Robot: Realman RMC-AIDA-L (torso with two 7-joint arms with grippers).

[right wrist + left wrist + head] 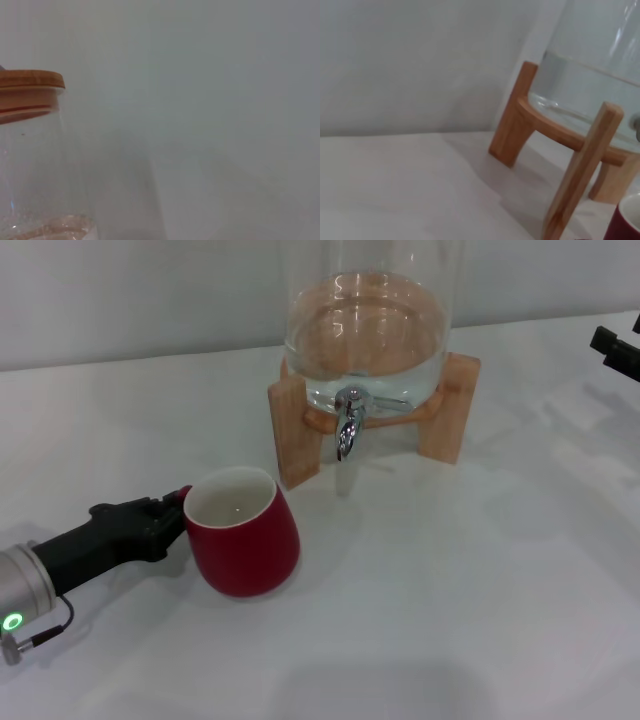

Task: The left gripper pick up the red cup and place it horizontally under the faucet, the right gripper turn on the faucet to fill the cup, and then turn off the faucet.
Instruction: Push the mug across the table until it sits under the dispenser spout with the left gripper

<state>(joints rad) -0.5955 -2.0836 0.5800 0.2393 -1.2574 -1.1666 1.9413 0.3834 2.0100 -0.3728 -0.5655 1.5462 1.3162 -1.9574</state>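
The red cup [243, 535] stands on the white table, left of and in front of the wooden stand, with its cream inside showing. My left gripper [168, 518] reaches in from the lower left, and its black fingers close on the cup's left side by the handle. A corner of the cup also shows in the left wrist view [626, 222]. The chrome faucet [347, 428] points down from the front of the glass dispenser [365, 335]; nothing is under it. My right gripper [612, 348] hangs at the far right edge, well away from the faucet, its two fingers apart.
The dispenser holds water and rests on a wooden stand [300, 430] with legs left and right of the faucet. Its wooden lid shows in the right wrist view [30, 92]. A pale wall runs behind the table [450, 590].
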